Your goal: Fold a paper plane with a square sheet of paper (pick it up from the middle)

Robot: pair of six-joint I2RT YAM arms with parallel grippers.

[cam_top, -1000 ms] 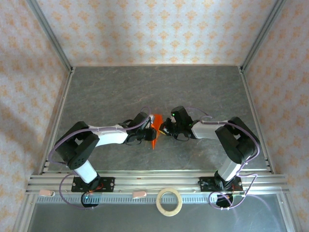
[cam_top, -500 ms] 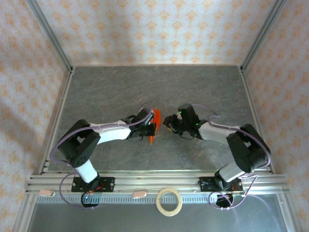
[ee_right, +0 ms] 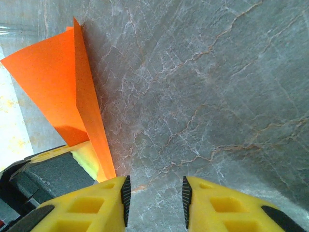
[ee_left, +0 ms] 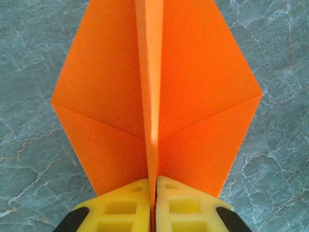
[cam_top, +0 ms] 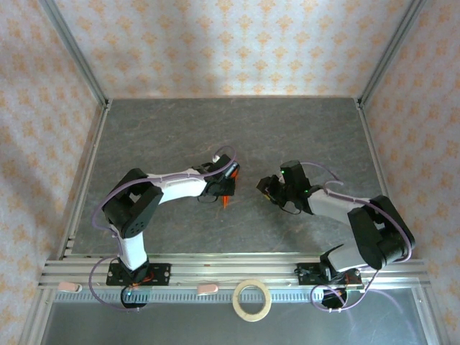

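The paper plane (ee_left: pixel 193 96) looks fully folded, its centre keel pinched in the left hand (ee_left: pixel 153 205) over the tabletop (ee_right: pixel 217 72). Just beside the plane, the right hand (ee_right: pixel 154 193) stands part-open, empty. Only release seems left.

Paper plane (ee_left: pixel 154 96) in left gripper (ee_left: pixel 152 189) over the table (cam_top: pixel 180 129), right gripper (ee_right: pixel 155 194) apart to its right.

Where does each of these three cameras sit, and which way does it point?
Top external: high behind the robot, looking down on the table; both arms show.
Left wrist: looks along the left gripper, shut on the paper plane.
Right wrist: looks past the open right gripper at the table.
Shared: the paper plane, in all three.
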